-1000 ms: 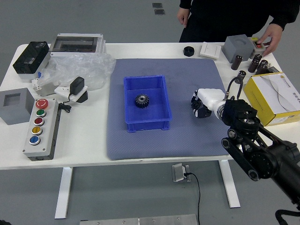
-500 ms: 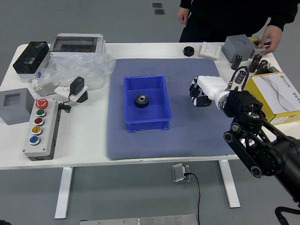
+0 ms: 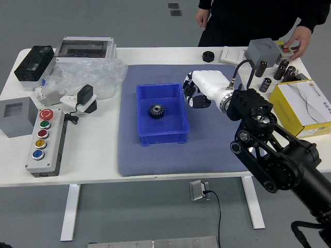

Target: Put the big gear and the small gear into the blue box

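One open blue plastic box (image 3: pixel 150 139) seems the next target: best to clear its right wall, then lower gently beside the gear within. That dark, round, toothed gear (image 3: pixel 156 111) lies inside, its centre hole showing. Farther right, the black-and-white robot hand (image 3: pixel 196 92) is near the box; it is partly open, but I cannot tell any hold.

The box (image 3: pixel 164 139) is blue; the gear (image 3: pixel 156 111) is black; the mat (image 3: pixel 155 161) is grey-blue; the table (image 3: pixel 93 150) is white; the robot's right hand (image 3: pixel 208 87) is white and black; the button box (image 3: pixel 49 165) is light grey, with red, green, red, yellow and blue buttons (image 3: pixel 46 114); the carton (image 3: pixel 283 111) is yellow and white; the person's clothes (image 3: pixel 248 23) are black.
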`<action>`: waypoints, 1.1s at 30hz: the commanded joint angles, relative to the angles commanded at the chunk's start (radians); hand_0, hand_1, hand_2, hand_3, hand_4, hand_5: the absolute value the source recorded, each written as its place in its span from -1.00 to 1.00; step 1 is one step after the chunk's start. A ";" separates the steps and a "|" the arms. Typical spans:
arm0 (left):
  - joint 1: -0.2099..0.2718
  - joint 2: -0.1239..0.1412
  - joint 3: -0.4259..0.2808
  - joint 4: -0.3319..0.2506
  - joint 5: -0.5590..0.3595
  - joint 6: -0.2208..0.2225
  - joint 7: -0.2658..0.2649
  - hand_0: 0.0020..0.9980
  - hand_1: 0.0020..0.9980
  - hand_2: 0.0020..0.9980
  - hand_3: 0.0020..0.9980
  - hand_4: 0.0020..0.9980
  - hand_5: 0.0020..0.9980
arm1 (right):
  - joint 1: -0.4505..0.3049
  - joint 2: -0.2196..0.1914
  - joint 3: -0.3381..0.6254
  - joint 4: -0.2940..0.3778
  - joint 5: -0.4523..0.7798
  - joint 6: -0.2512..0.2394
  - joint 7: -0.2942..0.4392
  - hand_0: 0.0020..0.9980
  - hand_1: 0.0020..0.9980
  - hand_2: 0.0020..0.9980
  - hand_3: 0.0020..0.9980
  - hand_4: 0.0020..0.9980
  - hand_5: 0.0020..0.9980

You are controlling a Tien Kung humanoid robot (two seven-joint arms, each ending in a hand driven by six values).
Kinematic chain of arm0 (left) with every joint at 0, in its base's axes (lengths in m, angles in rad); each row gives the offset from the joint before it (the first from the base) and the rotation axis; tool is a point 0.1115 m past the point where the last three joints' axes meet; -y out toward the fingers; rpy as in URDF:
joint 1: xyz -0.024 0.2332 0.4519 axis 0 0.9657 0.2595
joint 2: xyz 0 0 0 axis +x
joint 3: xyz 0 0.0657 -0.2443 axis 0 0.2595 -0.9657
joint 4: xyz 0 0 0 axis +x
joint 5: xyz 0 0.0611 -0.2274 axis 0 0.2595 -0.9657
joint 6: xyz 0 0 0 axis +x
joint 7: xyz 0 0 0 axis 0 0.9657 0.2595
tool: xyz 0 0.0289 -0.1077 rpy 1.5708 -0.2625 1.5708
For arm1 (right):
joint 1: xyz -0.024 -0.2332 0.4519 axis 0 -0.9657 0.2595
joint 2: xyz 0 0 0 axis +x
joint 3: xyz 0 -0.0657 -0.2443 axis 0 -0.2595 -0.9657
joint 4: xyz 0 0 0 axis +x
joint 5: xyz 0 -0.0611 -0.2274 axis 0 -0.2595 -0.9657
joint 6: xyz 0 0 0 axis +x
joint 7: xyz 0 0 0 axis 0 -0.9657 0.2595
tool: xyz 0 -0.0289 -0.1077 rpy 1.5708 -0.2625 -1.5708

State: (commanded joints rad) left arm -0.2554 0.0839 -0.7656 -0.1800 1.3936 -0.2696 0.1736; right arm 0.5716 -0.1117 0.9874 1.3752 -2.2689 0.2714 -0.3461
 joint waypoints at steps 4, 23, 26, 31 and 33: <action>-0.002 0.001 0.003 0.000 -0.001 0.000 -0.001 0.76 0.72 0.72 0.68 0.58 0.01 | 0.015 0.019 -0.044 -0.004 0.000 0.002 0.001 0.00 -0.04 0.12 0.10 -0.10 -0.84; -0.002 -0.001 0.002 0.000 0.008 -0.005 0.002 0.76 0.73 0.72 0.68 0.57 0.01 | 0.057 0.005 -0.099 -0.029 0.000 0.076 0.023 0.60 0.60 0.92 1.00 0.62 -0.20; -0.002 0.000 0.000 0.000 0.010 -0.004 0.001 0.76 0.73 0.72 0.68 0.57 0.01 | 0.060 -0.002 -0.096 -0.027 0.000 0.079 0.023 0.60 0.60 0.92 1.00 0.62 -0.20; 0.000 0.004 -0.004 0.000 0.012 -0.002 0.001 0.76 0.73 0.72 0.68 0.58 0.01 | 0.060 -0.023 -0.083 -0.014 0.000 0.076 0.022 0.62 0.61 0.93 1.00 0.64 -0.17; 0.001 0.005 -0.007 0.000 0.012 -0.002 0.001 0.76 0.73 0.72 0.68 0.58 0.01 | 0.060 -0.037 -0.076 -0.006 0.000 0.073 0.022 0.62 0.61 0.93 1.00 0.64 -0.17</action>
State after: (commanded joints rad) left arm -0.2546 0.0889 -0.7727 -0.1800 1.4060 -0.2715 0.1741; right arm 0.6315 -0.1488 0.9113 1.3688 -2.2689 0.3444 -0.3238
